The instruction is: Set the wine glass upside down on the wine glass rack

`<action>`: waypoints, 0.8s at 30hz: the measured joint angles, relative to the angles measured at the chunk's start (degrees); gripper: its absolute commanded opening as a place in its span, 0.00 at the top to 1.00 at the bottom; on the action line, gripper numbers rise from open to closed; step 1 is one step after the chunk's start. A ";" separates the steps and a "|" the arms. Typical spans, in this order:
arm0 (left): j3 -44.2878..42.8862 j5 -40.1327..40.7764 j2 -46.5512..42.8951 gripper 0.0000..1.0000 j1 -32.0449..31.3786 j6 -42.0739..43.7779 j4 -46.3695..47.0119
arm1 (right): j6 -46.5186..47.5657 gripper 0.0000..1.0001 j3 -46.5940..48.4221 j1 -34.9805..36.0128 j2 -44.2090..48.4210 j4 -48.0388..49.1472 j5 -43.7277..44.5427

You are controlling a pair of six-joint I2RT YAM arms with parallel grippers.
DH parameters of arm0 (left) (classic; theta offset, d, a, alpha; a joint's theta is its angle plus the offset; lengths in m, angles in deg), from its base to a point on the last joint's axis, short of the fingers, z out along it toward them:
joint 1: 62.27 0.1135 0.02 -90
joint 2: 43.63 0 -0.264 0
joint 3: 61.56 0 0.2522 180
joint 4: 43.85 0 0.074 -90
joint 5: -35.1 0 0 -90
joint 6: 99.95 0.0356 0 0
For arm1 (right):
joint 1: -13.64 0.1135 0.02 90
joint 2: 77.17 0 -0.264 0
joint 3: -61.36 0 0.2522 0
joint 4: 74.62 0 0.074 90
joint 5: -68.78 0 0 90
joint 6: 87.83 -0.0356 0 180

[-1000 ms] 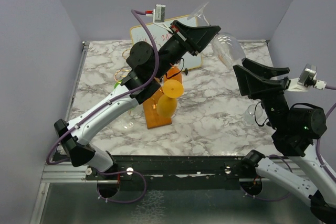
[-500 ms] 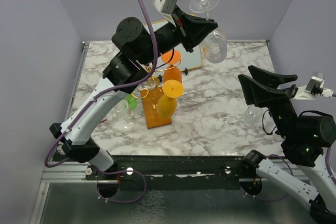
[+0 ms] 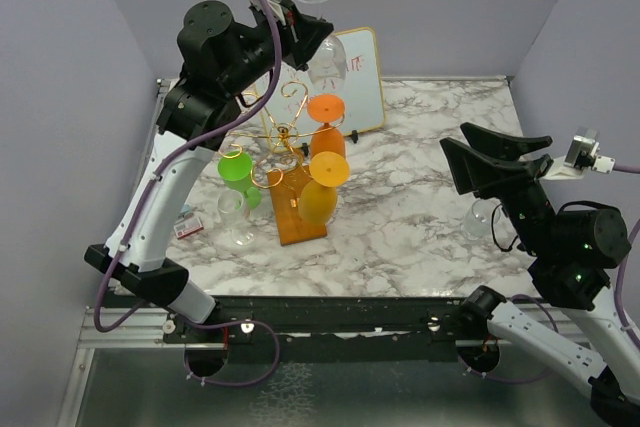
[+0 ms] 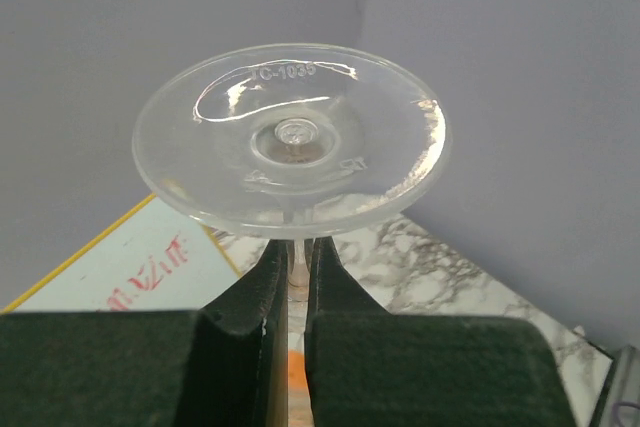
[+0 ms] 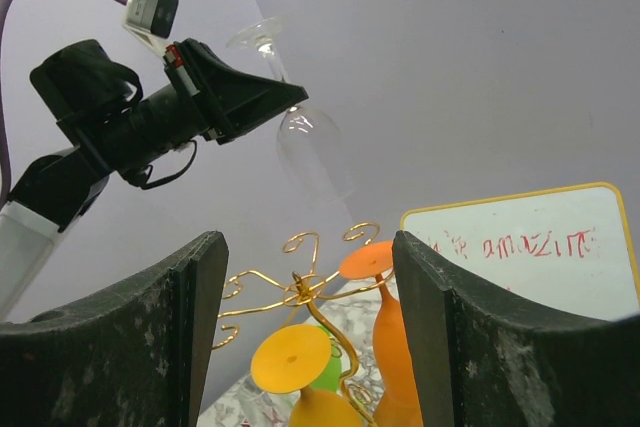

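Left gripper (image 3: pixel 316 27): raised high above the far half of the table (image 3: pixel 400 217); fingers (image 4: pixel 250 297) pinched tight on the thin stem just above the bowl, with only the stem between them.

Wine glass (image 3: pixel 326 55): clear; held upside down with the foot uppermost and the bowl hanging mouth-down below the left gripper; leaned slightly in the right wrist view; touched nothing but the fingers.

Foot marking: moulded lettering noted on the round foot from the left wrist camera; only partly legible.

Wine glass rack (image 3: pixel 285 135): stood left of the table's centre on its flat orange-brown wooden base; gold curled arms spread from the central stem; positioned below the held glass, with a clear gap between bowl and top curls.

Rack load: orange glass (image 3: pixel 327 119), yellow glass (image 3: pixel 320 192) and green glass (image 3: pixel 237 169) hung foot-up from the arms.

Right gripper (image 3: pixel 462 139): held over the right side of the table, aimed toward the rack; fingers spread wide apart, nothing between them.

Whiteboard (image 3: pixel 362 72): propped at the far edge behind the rack; gold frame, red writing.

Clear glass (image 3: pixel 237 225): just beside the rack, toward the left edge; hanging or standing could not be told.

Second clear glass (image 3: pixel 483 219): near the right edge, partly hidden behind the right arm.

Small red-and-white item (image 3: pixel 186 229): lay near the left edge; too small to identify.
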 measured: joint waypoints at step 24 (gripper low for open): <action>21.46 12.04 -9.33 1.00 31.63 10.69 -2.80 | 0.02 0.28 -2.03 0.00 -1.77 2.58 0.13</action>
